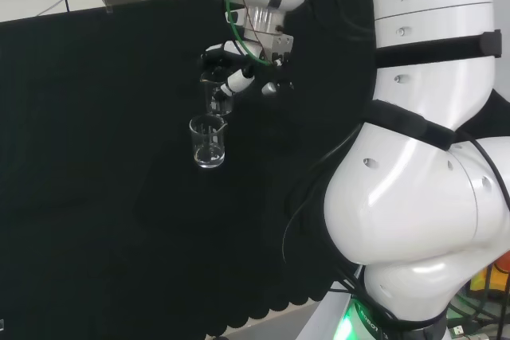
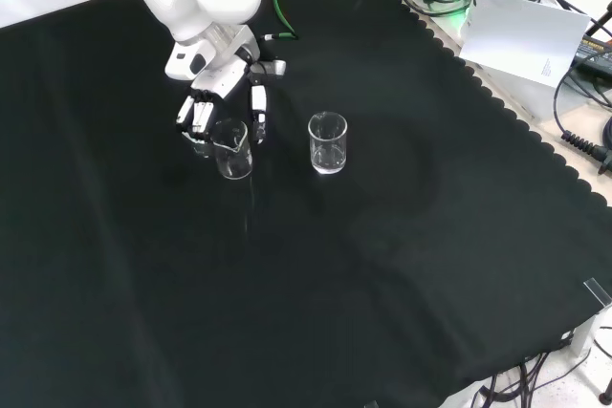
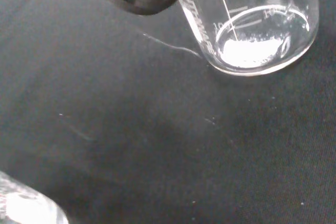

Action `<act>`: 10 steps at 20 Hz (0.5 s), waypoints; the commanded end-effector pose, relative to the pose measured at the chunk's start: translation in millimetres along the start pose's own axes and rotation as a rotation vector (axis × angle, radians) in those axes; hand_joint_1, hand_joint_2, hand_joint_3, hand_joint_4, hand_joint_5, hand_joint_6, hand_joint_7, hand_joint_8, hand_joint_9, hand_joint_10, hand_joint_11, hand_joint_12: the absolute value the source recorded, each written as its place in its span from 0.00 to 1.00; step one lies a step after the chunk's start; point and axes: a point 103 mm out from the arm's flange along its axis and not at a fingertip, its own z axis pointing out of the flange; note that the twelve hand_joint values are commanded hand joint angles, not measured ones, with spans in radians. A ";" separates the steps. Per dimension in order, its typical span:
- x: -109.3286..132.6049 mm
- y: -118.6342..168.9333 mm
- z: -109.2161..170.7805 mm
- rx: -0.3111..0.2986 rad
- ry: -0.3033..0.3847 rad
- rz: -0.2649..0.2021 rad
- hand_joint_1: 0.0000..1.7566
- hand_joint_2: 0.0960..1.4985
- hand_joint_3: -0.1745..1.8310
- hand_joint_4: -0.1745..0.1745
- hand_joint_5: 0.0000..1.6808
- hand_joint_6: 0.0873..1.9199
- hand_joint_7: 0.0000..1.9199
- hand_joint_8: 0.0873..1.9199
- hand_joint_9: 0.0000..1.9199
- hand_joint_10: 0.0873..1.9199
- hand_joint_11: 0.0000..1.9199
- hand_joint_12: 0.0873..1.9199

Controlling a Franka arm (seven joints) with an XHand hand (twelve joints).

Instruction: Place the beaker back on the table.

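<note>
My hand (image 2: 212, 102) curls around a clear glass beaker (image 2: 232, 149), fingers (image 2: 196, 114) on one side and thumb on the other, holding it upright over the black-clothed desk (image 2: 382, 265); whether its base touches the cloth I cannot tell. In the front view, a second clear beaker (image 2: 328, 142) stands free on the cloth at 3 o'clock of the held one, near but apart.
</note>
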 end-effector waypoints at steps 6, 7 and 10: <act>40.2 -50.1 -69.7 -0.044 -0.061 0.083 0.52 0.54 0.00 0.36 0.17 0.03 0.03 0.31 0.27 0.00 0.00 0.76; 45.9 -58.2 -78.6 -0.051 -0.070 0.096 0.51 0.54 0.00 0.36 0.17 0.02 0.03 0.31 0.27 0.00 0.00 0.76; 64.3 -81.5 -98.6 -0.042 -0.105 0.139 0.50 0.55 0.00 0.36 0.16 0.01 0.02 0.31 0.27 0.00 0.00 0.76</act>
